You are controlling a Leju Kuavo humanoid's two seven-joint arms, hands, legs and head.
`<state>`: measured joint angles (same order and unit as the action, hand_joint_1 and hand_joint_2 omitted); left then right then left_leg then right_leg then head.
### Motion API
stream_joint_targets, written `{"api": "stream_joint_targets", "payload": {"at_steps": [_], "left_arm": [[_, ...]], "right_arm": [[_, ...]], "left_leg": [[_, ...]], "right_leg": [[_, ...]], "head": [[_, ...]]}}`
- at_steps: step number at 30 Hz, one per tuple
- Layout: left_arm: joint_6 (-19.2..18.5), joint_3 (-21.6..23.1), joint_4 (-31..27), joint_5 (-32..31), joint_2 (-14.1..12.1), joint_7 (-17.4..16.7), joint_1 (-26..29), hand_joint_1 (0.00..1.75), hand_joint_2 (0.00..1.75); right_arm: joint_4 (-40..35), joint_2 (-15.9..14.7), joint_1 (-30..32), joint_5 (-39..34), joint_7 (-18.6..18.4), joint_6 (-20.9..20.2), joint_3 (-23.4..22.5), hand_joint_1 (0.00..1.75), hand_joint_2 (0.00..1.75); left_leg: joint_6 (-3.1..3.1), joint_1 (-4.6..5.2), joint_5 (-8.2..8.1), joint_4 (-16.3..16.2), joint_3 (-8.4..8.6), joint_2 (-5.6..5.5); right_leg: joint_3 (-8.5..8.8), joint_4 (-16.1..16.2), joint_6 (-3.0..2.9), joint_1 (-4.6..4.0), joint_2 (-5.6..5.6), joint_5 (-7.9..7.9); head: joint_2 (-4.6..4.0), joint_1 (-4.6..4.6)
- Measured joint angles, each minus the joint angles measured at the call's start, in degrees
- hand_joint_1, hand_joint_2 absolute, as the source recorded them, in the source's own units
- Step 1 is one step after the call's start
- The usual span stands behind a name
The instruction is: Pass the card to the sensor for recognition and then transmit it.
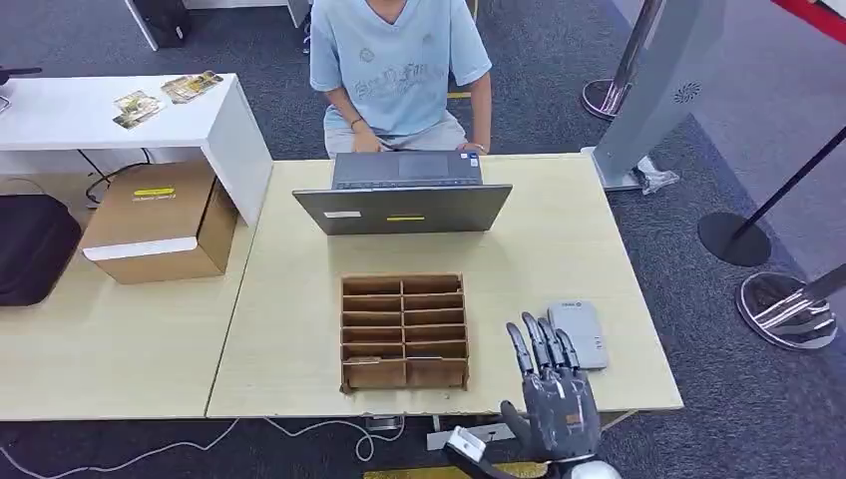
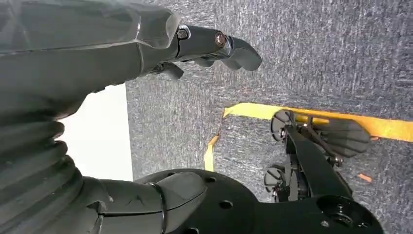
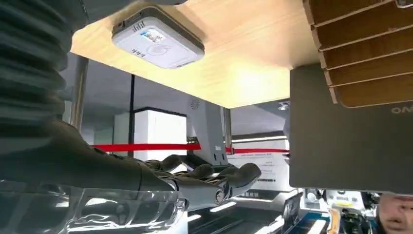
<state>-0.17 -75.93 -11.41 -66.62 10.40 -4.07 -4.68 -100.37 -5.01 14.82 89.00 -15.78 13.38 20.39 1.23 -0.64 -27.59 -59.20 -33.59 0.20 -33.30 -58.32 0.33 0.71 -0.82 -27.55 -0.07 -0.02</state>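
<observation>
Head view: right hand [image 1: 555, 394] raised at lower centre-right, fingers straight and apart, holding nothing, just short of the sensor [image 1: 579, 332].
Head view puts the grey sensor flat near the table's [image 1: 299, 299] lower right, right of the wooden slotted rack [image 1: 404, 331], likely so a card lifted from a slot travels only a short way; I cannot make out a card in the slots. Bare tabletop lies between rack and laptop [image 1: 404, 208], where a person [image 1: 399, 60] sits. Left wrist view: left hand [image 2: 195, 48] hangs over carpet at upper centre, fingers loosely extended, empty. Right wrist view: sensor [image 3: 158, 41] at upper left, rack [image 3: 363, 48] at upper right, open tabletop between; fingers [image 3: 214, 178] stretch out low in the frame.
</observation>
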Motion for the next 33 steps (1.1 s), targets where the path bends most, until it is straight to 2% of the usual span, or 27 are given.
{"api": "stream_joint_targets", "payload": {"at_steps": [8, 16, 23, 33], "left_arm": [[-0.02, 0.00, 0.00, -0.37, 0.00, 0.09, 0.02, 0.00, 1.75], [-0.04, 0.02, 0.00, -0.57, 0.00, 0.09, 0.01, 0.00, 1.75], [-0.02, 0.02, 0.00, -0.65, 0.02, 0.09, 0.02, 0.00, 1.75], [-0.50, 0.50, 0.00, -1.64, 0.00, 0.15, 0.01, 0.00, 1.75]], "right_arm": [[0.02, -0.09, -0.39, 1.05, -1.95, -0.35, 1.64, 0.00, 1.75], [0.89, -1.88, -3.50, 1.07, -8.28, -3.95, 7.30, 0.00, 1.75], [3.60, -1.77, -6.50, 1.05, -6.75, -5.01, 10.58, 0.00, 1.75], [8.02, 0.72, -9.47, 1.05, -4.94, -5.05, 11.23, 0.00, 1.75]], "left_leg": [[0.00, 0.00, 0.00, 0.00, 0.00, 0.00], [0.00, -0.01, 0.00, 0.00, 0.01, 0.01], [0.00, -0.01, 0.00, 0.00, 0.00, 0.01], [0.00, -0.01, 0.00, 0.00, 0.00, 0.00]], "right_leg": [[0.00, 0.00, 0.00, 0.00, 0.00, 0.00], [0.00, 0.00, 0.00, 0.00, 0.01, 0.00], [0.00, -0.01, 0.00, 0.00, 0.01, 0.00], [0.00, -0.01, 0.00, 0.00, 0.01, 0.00]], "head": [[0.00, 0.00], [0.00, 0.02], [0.00, 0.00], [0.00, 0.00]]}}
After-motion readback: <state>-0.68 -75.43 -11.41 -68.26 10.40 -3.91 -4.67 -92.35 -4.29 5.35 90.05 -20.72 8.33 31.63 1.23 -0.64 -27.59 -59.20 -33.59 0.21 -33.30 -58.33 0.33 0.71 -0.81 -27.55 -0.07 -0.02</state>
